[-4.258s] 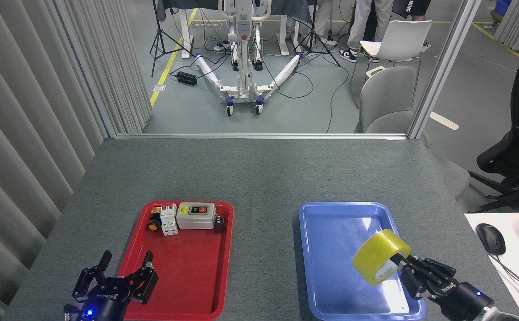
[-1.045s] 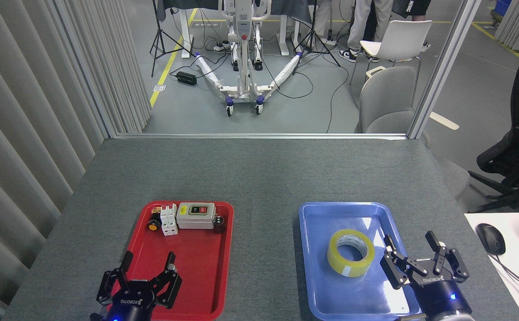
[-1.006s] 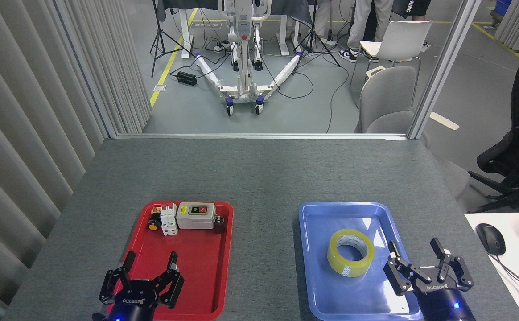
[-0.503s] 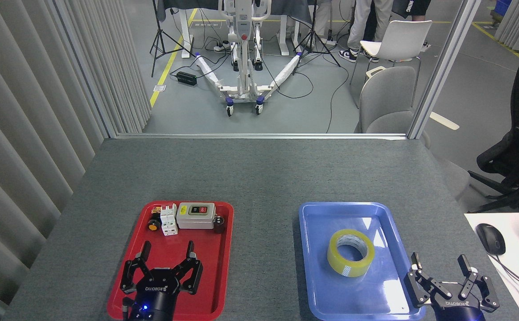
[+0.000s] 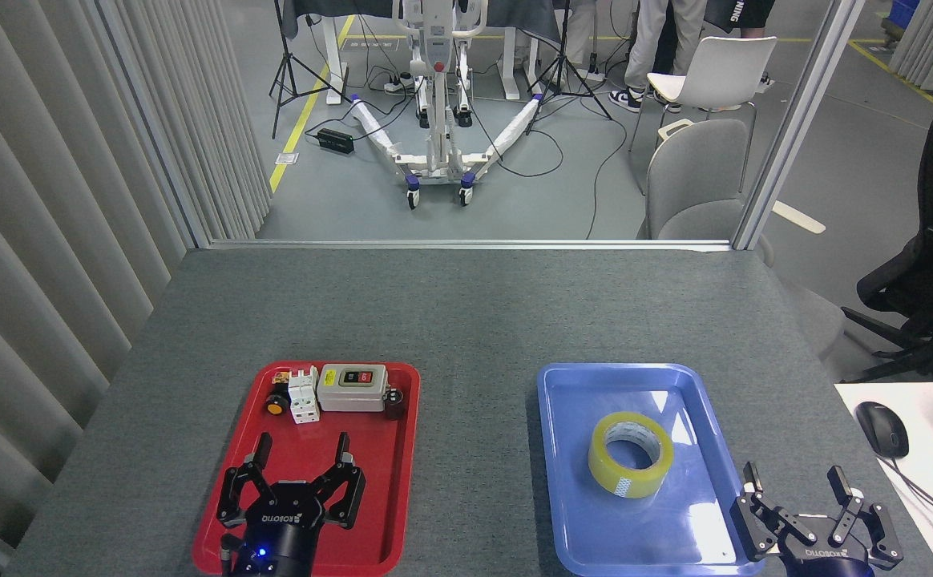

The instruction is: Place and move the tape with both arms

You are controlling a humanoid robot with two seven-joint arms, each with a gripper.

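The yellow tape point(image 5: 631, 454) lies flat in the middle of the blue tray point(image 5: 571, 513), its white printed core facing up. My right gripper point(image 5: 793, 478) stands open at the tray's near right corner, a little to the right of the tape and apart from it, holding nothing. Over the near half of the red tray point(image 5: 390, 489) my left gripper point(image 5: 302, 449) is open too, fingers pointing away from me, with nothing between them. Only the ends of both arms show at the bottom edge.
At the red tray's far end sit a grey switch box point(image 5: 352, 387), a white breaker point(image 5: 303, 396) and small dark parts. A white desk with a mouse point(image 5: 882, 428) stands to the right. Chairs point(image 5: 695, 180) stand beyond the table's far edge.
The right gripper let go of the tape, which now lies in the blue tray, and drew back toward the near right. The left gripper moved right, over the red tray.
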